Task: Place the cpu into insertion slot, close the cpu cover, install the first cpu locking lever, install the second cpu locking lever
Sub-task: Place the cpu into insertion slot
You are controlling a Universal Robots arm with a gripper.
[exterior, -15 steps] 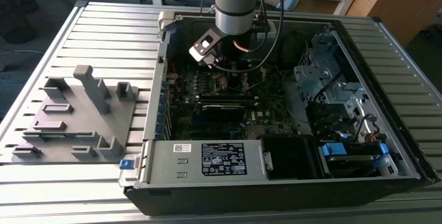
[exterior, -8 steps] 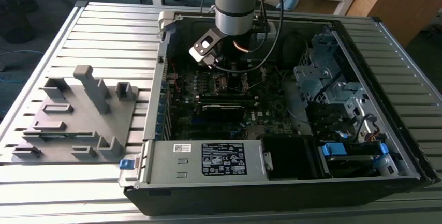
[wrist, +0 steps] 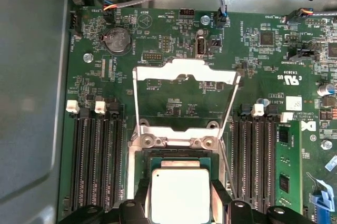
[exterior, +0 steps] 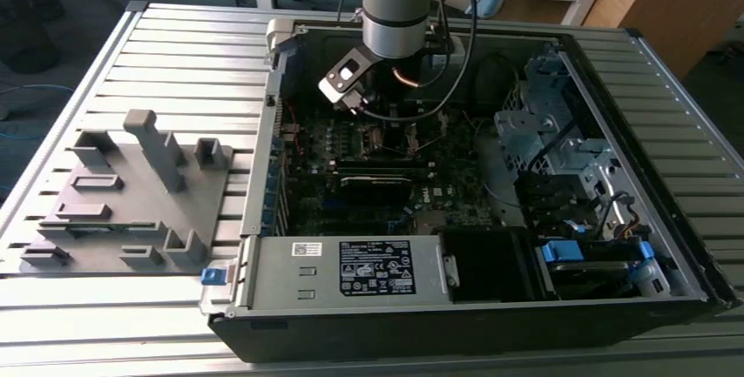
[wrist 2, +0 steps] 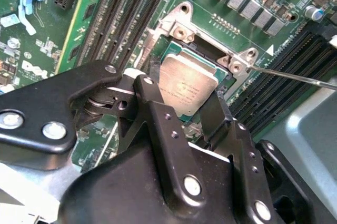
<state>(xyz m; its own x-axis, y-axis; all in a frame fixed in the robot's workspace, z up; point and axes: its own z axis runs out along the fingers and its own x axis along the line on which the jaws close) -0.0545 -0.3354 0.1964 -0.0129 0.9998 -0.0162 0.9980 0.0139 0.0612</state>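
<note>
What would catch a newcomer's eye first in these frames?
In the exterior view, the robot arm reaches down into the open computer case on the slatted table. In the first wrist view, the silver cpu lies at the insertion slot with the gripper right at it, and the cpu cover stands flipped open beyond.

Fingers of the hand hide two edges of the cpu in the second wrist view.

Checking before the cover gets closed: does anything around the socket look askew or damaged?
Nothing stands out. The cpu lies square to the slot in the hand, and the cover stands open, unbent.
</note>
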